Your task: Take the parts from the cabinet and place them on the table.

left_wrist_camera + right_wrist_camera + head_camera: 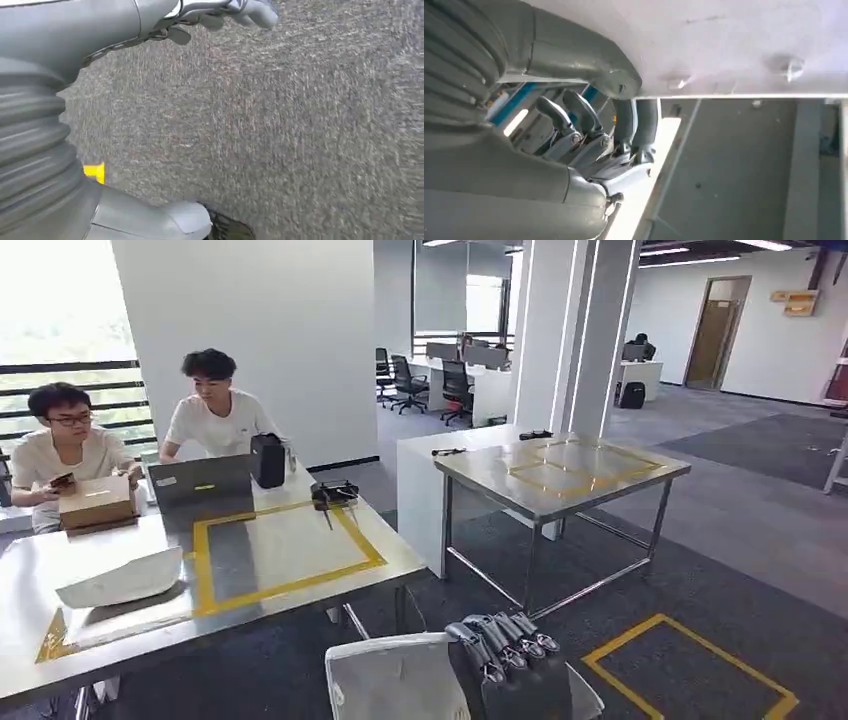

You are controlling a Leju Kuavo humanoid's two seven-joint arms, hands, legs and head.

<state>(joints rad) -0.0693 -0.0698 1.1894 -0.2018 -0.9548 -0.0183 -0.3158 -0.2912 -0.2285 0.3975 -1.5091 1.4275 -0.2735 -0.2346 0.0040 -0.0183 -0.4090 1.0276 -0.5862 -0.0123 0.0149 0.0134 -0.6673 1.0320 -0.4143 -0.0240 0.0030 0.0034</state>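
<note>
My right hand [505, 655] is low in the head view and grips a white flat part [400, 680] by its edge. In the right wrist view the thumb lies on one face of that white part [734, 45] and the dark fingers [589, 120] curl around the other. A second white part [125, 580] lies on the near steel table [390, 565], left of its yellow taped rectangle [285, 550]. My left hand [165, 20] hangs over grey carpet with its fingers apart and nothing in them.
Two people sit at the far side of the near table with a laptop [200, 480], a cardboard box [97, 502] and a black case [267, 460]. A second steel table [640, 475] stands to the right. A yellow taped square [690, 670] marks the floor.
</note>
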